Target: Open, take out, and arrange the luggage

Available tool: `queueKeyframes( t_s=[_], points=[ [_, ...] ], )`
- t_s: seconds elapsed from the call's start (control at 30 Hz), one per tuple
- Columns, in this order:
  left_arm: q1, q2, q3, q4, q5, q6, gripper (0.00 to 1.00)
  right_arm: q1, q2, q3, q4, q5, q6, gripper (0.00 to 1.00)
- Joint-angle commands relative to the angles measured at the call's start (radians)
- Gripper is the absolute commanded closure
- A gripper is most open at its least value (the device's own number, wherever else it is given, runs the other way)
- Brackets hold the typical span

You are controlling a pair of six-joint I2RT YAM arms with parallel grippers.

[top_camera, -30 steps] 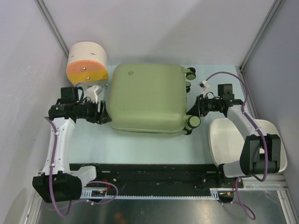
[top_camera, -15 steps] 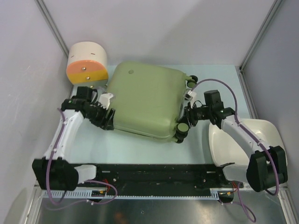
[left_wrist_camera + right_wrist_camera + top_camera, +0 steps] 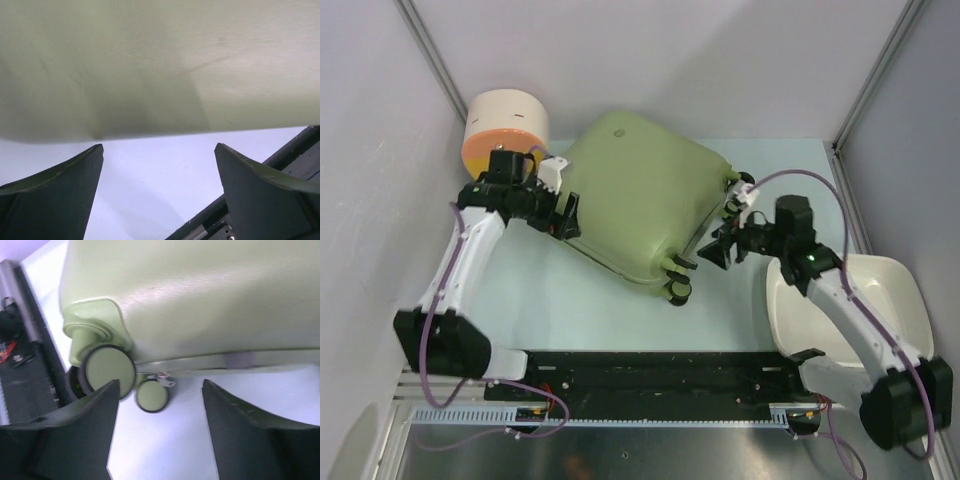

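**Luggage closed and lying askew; both grippers empty**

Pale blue-green table [image 3: 520, 310] boxed in by grey panels. The luggage [image 3: 640, 200] lies flat on it, lid shut and turned askew; one wheeled corner [image 3: 675, 285] points toward the arm bases. A cream-and-orange drum [image 3: 505, 130] stands just off its far-left corner; a white basin [image 3: 900, 290] lies well off its right side.

Left gripper [image 3: 572, 215] is at the luggage's left edge, fingers spread with nothing between them. The wrist view shows the shell just past the tips; contact cannot be told.

Right gripper [image 3: 712, 252] is at the wheel side, also spread and empty. In its wrist view one wheel sits just beside a finger, and a small metal tab, possibly the zip pull, hangs by the seam.

Judgement: the step in hand is turning the case for zip access; opening has not begun.

- Push on the shell, not the wheels, since they are likely to swivel and slip.
- Brace the left edge while the right side works, so the case does not spin toward the drum.
- Confirm the tab is the pull before closing on it.
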Motion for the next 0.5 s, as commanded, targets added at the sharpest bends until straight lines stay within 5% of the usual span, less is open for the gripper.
queueKeyframes(
  t_s=[0.0, 0.07, 0.13, 0.27, 0.47],
  points=[
    [-0.013, -0.227, 0.001, 0.074, 0.096, 0.043, 0.00, -0.077, -0.178, -0.085, 0.017, 0.100, 0.000, 0.21],
    [-0.013, -0.307, -0.017, 0.094, 0.113, 0.045, 0.00, -0.081, -0.241, -0.134, 0.042, 0.153, 0.002, 0.10],
    [-0.013, -0.347, -0.031, 0.109, 0.182, 0.035, 0.00, -0.101, -0.267, -0.215, 0.100, 0.059, -0.048, 0.10],
    [-0.013, -0.390, -0.027, 0.132, 0.340, -0.011, 0.00, -0.023, -0.276, -0.349, 0.265, 0.095, -0.073, 0.20],
    [-0.014, -0.370, -0.017, 0.155, 0.406, -0.055, 0.00, 0.074, -0.237, -0.596, 0.761, 0.175, -0.037, 0.31]
  ],
)
